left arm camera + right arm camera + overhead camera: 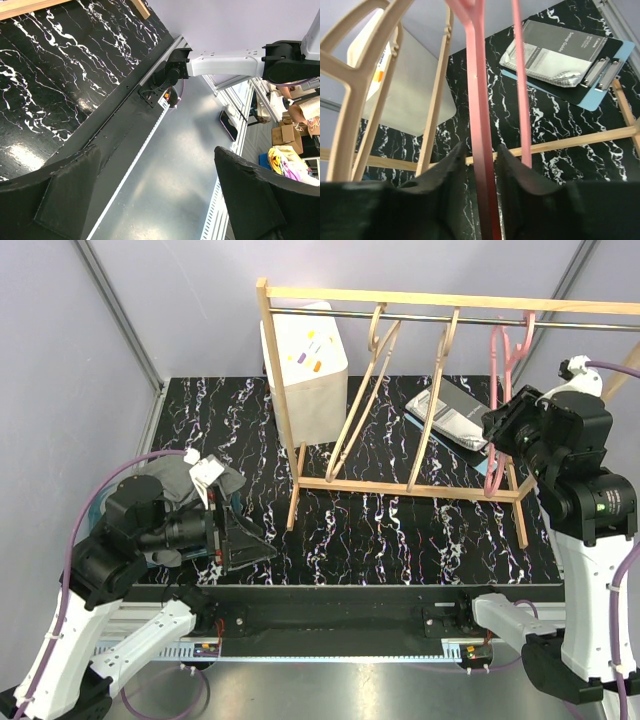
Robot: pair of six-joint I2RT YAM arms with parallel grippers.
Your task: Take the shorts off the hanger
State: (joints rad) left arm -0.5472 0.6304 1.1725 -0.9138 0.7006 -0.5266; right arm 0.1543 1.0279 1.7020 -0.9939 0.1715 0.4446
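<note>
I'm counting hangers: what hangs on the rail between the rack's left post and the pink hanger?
Two bare wooden hangers, side by side on the rail, left of the pink hanger; the top view shows them.

Dark grey shorts (172, 480) lie crumpled, far left.

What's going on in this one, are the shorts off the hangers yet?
The right pincer is opening around the pink hanger, which hangs bare on the wooden rack beside two bare wooden hangers. The left pincer is open and empty, pointing past the near edge of the table. A grey garment lies heaped at the table's left side. No hanger carries shorts.
</note>
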